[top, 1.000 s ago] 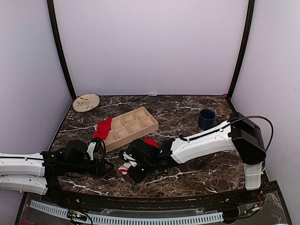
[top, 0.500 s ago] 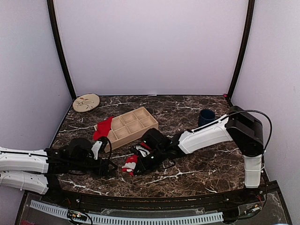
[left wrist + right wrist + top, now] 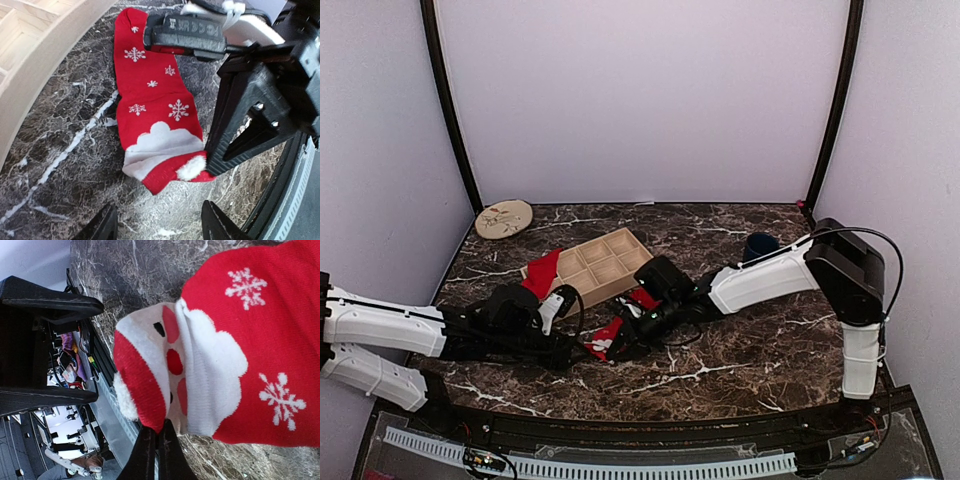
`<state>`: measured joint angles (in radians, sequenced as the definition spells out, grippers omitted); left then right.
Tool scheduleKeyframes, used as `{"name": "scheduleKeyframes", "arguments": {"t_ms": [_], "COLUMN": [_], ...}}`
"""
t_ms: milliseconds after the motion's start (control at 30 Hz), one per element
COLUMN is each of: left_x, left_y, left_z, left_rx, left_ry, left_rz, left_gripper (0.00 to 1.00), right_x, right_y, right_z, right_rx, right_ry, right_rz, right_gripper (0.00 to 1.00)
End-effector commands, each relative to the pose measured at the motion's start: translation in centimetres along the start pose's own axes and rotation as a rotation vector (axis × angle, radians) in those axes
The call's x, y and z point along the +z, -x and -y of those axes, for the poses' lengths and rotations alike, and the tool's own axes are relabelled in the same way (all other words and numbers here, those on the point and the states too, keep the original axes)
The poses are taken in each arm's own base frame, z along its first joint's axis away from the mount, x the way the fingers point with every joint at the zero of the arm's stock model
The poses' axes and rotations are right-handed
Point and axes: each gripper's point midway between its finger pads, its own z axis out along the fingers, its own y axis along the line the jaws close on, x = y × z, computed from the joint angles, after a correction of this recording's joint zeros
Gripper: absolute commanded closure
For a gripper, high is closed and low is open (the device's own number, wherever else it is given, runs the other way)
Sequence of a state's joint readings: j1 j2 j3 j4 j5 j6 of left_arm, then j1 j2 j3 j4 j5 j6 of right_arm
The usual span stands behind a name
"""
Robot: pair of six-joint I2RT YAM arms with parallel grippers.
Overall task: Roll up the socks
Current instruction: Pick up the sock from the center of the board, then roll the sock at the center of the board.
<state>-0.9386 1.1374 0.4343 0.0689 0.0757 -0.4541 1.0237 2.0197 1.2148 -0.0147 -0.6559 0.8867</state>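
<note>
A red sock (image 3: 606,333) with white snowflakes and a Santa face lies on the marble table (image 3: 750,350), shown close in the left wrist view (image 3: 155,115) and the right wrist view (image 3: 240,340). My right gripper (image 3: 616,341) is shut on its near end, the thin fingers (image 3: 156,440) pinching the red-and-white edge; its black fingers (image 3: 235,130) stand beside that end. My left gripper (image 3: 574,346) sits just left of that end, open (image 3: 160,227), with bare table between its fingers. A second red sock (image 3: 541,273) is draped over the left end of the wooden tray (image 3: 605,262).
The wooden compartment tray (image 3: 30,60) lies just behind the held sock. A dark blue cup (image 3: 759,252) stands at the right behind the right arm. A round patterned plate (image 3: 504,218) lies at the back left corner. The table's front rail (image 3: 620,420) is close to both grippers.
The right gripper has pulled the sock back and to the right, folding its near end up and over. The left arm has slid right towards the sock's near end, its jaws narrowing slightly.
</note>
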Motion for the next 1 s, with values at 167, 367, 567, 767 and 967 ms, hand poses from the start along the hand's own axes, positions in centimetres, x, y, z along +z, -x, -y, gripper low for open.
{"name": "scheduleKeyframes", "arguments": {"t_ms": [167, 367, 567, 767, 967], "left_x": [2.2, 2.5, 3.3, 4.0, 4.3], "left_y": [0.8, 1.3, 1.3, 0.7, 0.7], "left_z": [0.6, 0.5, 1.0, 1.5, 2.0], "left_rx": [0.089, 0.111, 0.146, 0.159, 0.178], "left_ry": [0.003, 0.017, -0.015, -0.055, -0.080], "left_rz": [-0.014, 0.007, 0.002, -0.019, -0.023], "left_gripper": [0.42, 0.37, 0.37, 0.40, 0.51], "right_x": [-0.8, -0.6, -0.4, -0.4, -0.4], "right_y": [0.5, 0.5, 0.3, 0.2, 0.0], "right_z": [-1.1, -1.1, -0.9, -0.7, -0.7], "right_rx": [0.032, 0.038, 0.042, 0.045, 0.046], "right_ry": [0.073, 0.080, 0.085, 0.091, 0.098], "right_rz": [-0.027, -0.047, -0.065, -0.077, -0.085], "right_gripper": [1.00, 1.00, 1.00, 1.00, 1.00]}}
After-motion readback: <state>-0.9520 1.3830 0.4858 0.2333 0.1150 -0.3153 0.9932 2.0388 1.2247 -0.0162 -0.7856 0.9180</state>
